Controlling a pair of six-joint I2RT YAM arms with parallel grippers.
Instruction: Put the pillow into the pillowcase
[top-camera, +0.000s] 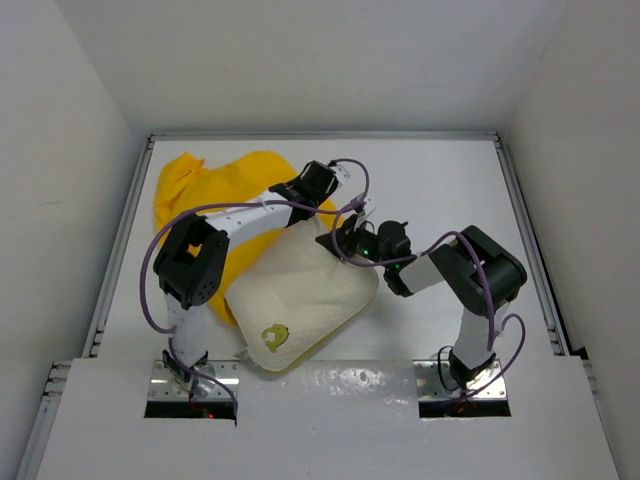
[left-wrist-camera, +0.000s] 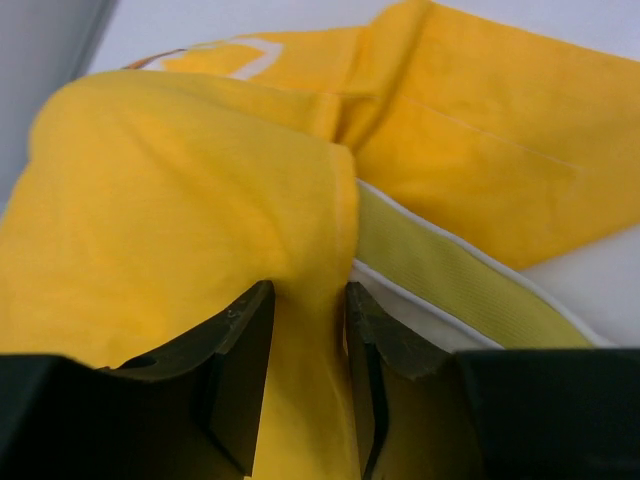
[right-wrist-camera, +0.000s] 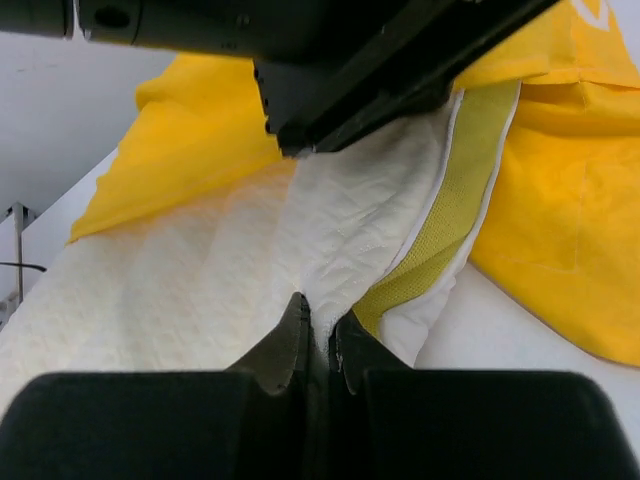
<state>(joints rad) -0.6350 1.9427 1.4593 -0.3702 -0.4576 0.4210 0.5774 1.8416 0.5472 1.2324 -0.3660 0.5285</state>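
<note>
Yellow pillowcase (top-camera: 225, 180), one, cream pillow (top-camera: 300, 300), one

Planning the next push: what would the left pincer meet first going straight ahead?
The pillowcase: its yellow fold sits within the left pincer and bunches directly ahead. Depth beyond is unclear.

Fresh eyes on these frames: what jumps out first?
The bright yellow pillowcase bunched at the far left of the table, a fold of it between the fingers of the left claw. Next, the cream pillow at centre, its far corner pinched in the shut right claw.
</note>
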